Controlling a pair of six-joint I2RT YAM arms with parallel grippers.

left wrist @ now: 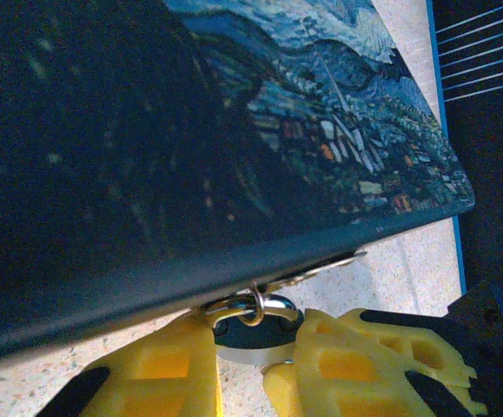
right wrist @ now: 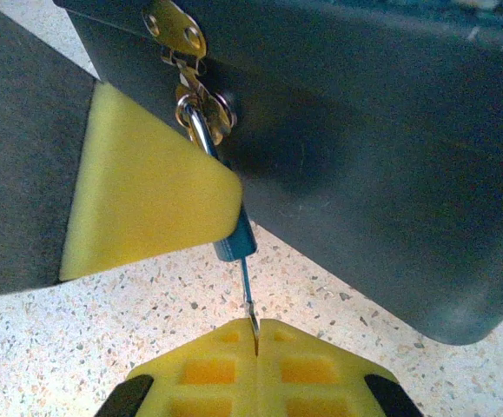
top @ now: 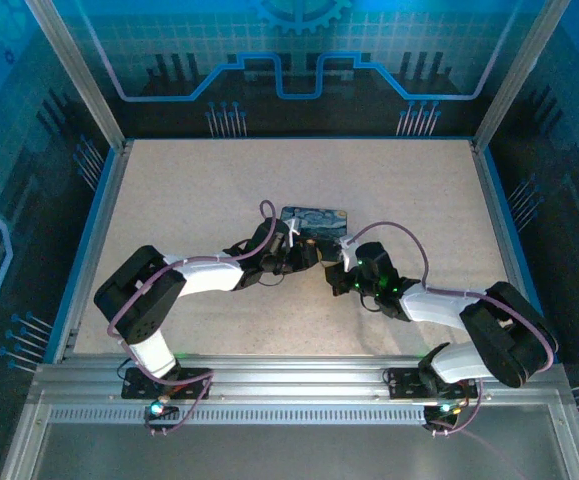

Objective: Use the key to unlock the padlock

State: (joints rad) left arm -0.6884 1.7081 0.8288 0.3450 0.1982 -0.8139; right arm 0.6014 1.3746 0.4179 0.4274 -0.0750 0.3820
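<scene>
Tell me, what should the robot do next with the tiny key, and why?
Probably twist the right pincer gently to turn the key. The key is pinched in that shut pincer, and its tip seems to sit in the bottom of the padlock. The left pincer grips the padlock beside the tin box, and the shackle looks closed.

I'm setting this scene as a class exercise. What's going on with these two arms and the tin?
The left gripper is closed on the small padlock, which hangs from the hasp on the tin. The right gripper pinches the key, with its tip at the bottom of the padlock body. The padlock has not come off the hasp.
</scene>
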